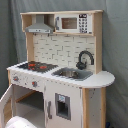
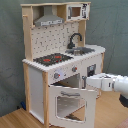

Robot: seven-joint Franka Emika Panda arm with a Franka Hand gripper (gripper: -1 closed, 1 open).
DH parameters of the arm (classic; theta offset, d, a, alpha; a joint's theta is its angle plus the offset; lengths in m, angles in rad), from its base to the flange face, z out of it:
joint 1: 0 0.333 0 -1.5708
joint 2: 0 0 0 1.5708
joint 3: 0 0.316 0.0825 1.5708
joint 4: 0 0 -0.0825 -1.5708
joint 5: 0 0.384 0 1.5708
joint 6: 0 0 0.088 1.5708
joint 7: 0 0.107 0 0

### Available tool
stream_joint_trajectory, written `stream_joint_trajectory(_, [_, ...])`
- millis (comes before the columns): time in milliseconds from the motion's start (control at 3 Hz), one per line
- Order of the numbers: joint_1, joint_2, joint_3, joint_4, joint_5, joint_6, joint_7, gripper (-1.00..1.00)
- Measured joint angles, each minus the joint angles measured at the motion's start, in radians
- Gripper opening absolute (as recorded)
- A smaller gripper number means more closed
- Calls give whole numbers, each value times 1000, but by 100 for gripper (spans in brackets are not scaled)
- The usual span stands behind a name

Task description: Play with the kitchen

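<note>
Above the open windowed oven door (image 2: pixel 70 104) of the pale-wood-and-white toy kitchen (image 2: pixel 60 65), white robot gripper (image 2: pixel 98 82); finger state impossible to tell.

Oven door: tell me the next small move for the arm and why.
Probably a short push on the oven door to swing it toward the kitchen. In the second exterior view the windowed door stands partly open below the hob, and the gripper sits above its top edge, so closing it looks like the easiest continuation.
</note>
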Motion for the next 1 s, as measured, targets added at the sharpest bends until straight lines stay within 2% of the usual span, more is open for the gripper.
stream_joint_trajectory(333, [-61,2,-30,43,0,5,-72,100])
stream_joint_trajectory(1000, [-81,26,-138,68,1,10,-257,100])
